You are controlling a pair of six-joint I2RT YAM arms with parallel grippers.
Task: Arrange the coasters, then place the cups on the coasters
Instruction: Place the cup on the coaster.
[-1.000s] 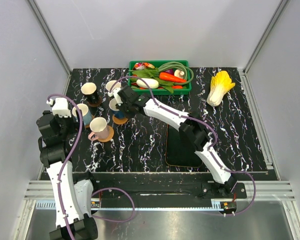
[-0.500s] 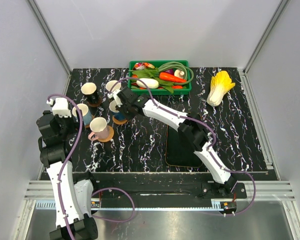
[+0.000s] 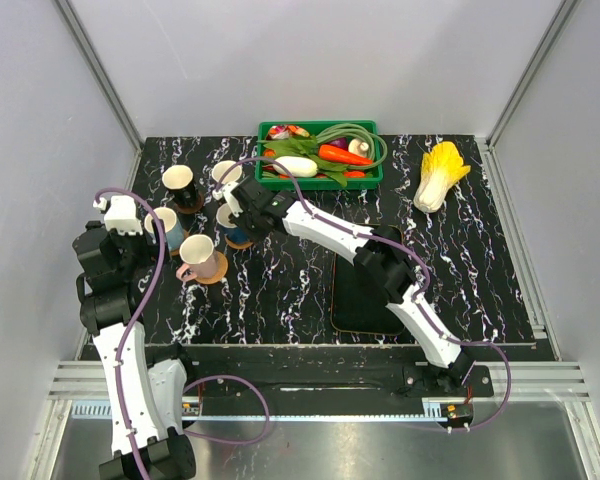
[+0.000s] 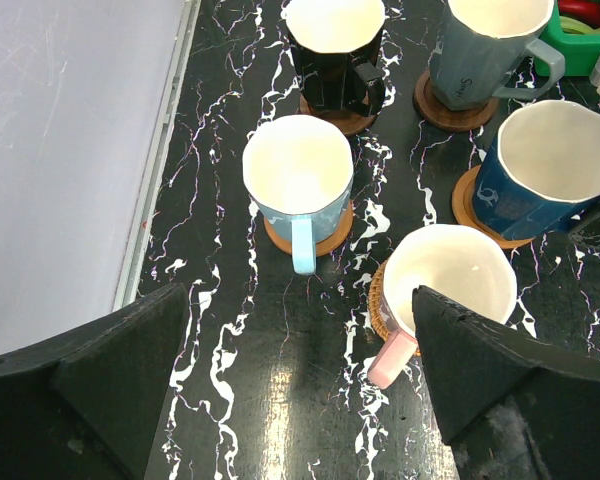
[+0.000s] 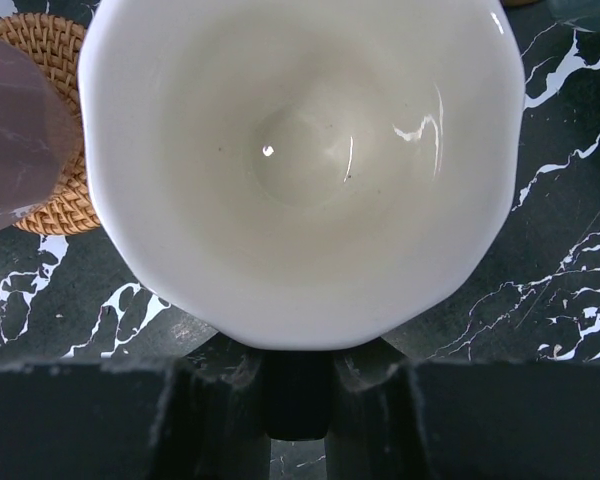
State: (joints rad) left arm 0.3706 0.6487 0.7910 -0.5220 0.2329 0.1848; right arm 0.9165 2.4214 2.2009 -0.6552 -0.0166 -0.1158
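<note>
5 cups cluster at the left rear of the table in the top view, where the right gripper reaches over the dark blue cup, by my reading the last one being placed. From the left wrist, the left gripper hangs empty with its fingers wide apart, and every cup stands over a brown coaster. The right wrist view shows that gripper clamped on the cup's handle; whether the cup rests fully I cannot tell, so next comes settling it, releasing and lifting clear without tipping.

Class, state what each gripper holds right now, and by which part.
Right gripper grips the dark blue cup, apparently by its handle. Left gripper is open, holding nothing.
</note>
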